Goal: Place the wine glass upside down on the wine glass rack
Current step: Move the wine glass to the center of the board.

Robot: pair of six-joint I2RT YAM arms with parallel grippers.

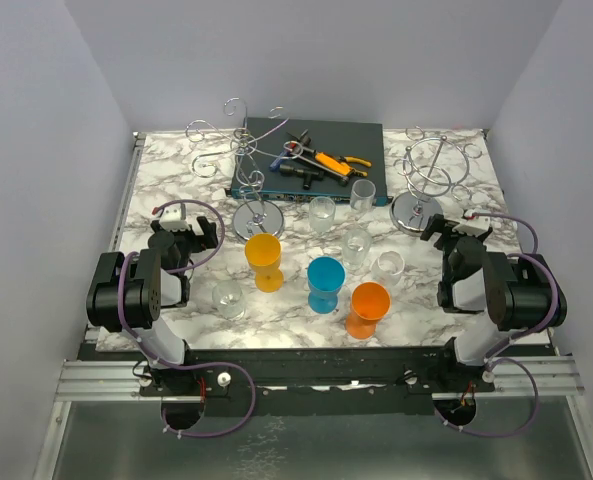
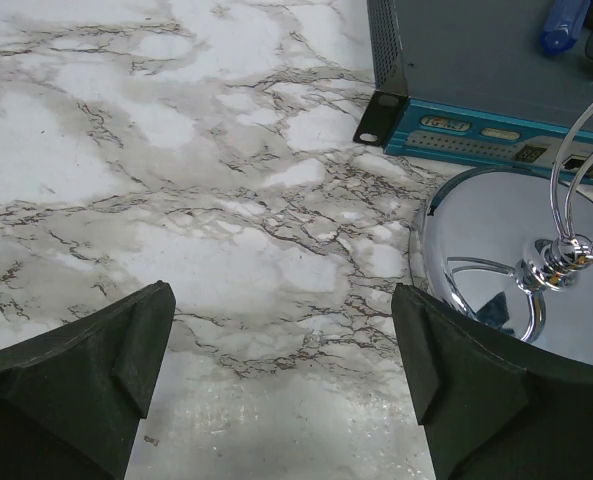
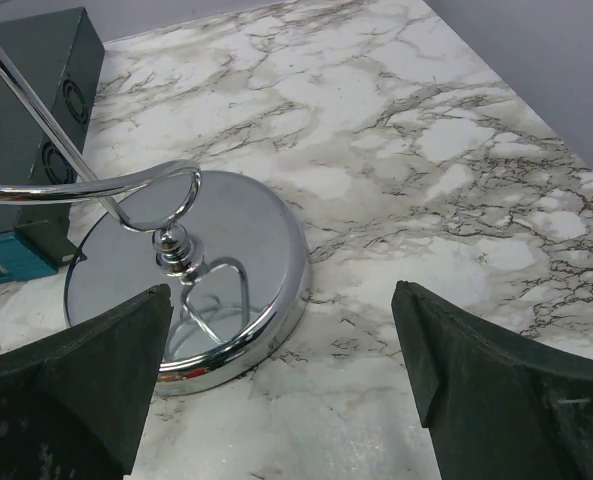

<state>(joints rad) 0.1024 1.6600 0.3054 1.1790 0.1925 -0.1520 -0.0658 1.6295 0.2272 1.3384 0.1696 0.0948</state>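
Two chrome wine glass racks stand on the marble table: one at centre left (image 1: 248,160) with its round base (image 2: 516,270) in the left wrist view, one at the right (image 1: 426,175) with its base (image 3: 191,270) in the right wrist view. Several clear glasses stand mid-table: one at the front left (image 1: 228,297), others near the centre (image 1: 322,213) (image 1: 356,243) (image 1: 389,265). My left gripper (image 1: 188,235) is open and empty, left of the left rack's base. My right gripper (image 1: 454,232) is open and empty, just in front of the right rack's base.
Orange (image 1: 264,258), blue (image 1: 326,280) and orange (image 1: 367,308) plastic goblets stand at the front centre. A dark box (image 1: 316,155) with tools on it (image 1: 321,160) lies at the back. A clear tumbler (image 1: 362,194) stands by the box.
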